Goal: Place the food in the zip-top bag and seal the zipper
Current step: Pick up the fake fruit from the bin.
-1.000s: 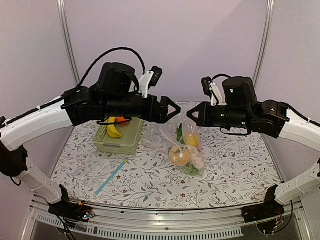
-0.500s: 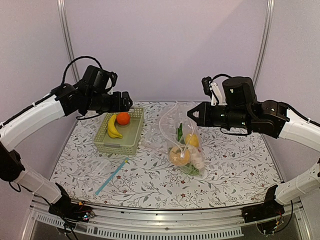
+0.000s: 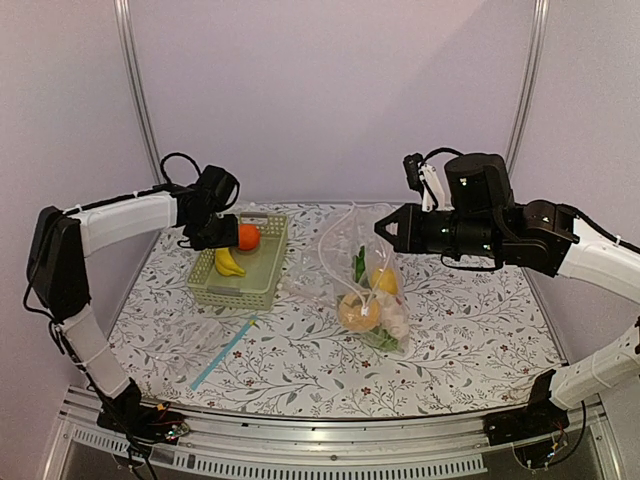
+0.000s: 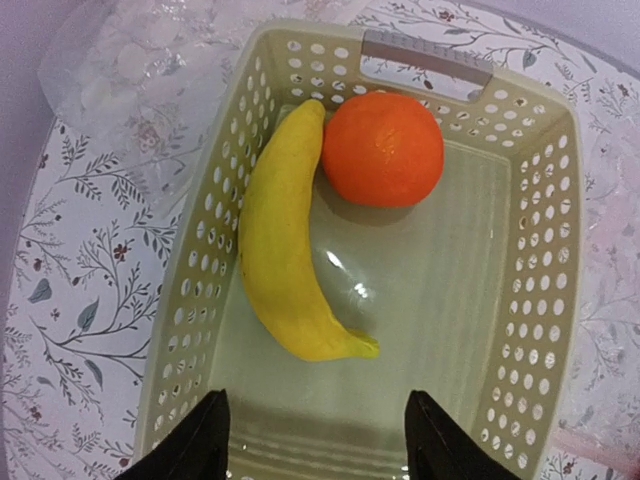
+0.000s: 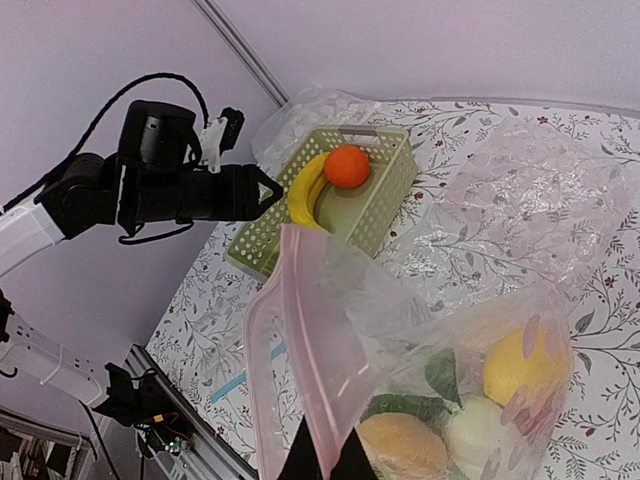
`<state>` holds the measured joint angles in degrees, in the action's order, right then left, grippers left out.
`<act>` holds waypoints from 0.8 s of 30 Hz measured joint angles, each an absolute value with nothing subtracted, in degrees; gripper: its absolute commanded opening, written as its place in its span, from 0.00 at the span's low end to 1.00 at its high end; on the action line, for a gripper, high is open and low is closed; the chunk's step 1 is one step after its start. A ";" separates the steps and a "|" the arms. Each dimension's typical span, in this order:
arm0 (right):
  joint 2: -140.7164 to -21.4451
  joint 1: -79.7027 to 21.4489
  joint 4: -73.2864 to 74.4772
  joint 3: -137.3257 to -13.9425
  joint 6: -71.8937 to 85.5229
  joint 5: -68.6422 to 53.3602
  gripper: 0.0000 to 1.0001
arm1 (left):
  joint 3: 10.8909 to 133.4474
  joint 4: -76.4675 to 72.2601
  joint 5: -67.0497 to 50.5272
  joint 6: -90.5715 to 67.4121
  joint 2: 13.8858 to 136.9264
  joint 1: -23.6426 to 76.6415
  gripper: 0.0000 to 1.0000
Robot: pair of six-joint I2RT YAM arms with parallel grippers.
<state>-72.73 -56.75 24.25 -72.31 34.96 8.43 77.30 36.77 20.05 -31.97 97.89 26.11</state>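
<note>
Over the flowered table (image 3: 470, 350), the top view shows the left gripper (image 3: 226, 238) at the basket (image 3: 240, 297) and the right gripper (image 3: 385, 228) holding up the bag (image 3: 365, 250), some food (image 3: 358, 312) already inside. Left wrist: fingers (image 4: 205, 445) spread and empty above the banana (image 4: 285, 260) and orange (image 4: 383, 150); the next move, likely, is to drop and close on one. Right wrist: jaws clamped on the bag's pink zipper strip (image 5: 310, 340). No writing is legible.
</note>
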 measured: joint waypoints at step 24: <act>-72.73 -56.75 24.18 -72.31 34.89 7.66 0.00 | 82.13 32.16 16.93 -30.00 113.45 19.22 0.51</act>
<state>-72.73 -56.75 24.18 -72.31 34.89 7.66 82.13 32.16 16.93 -30.00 113.45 19.22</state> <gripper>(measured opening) 0.004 0.524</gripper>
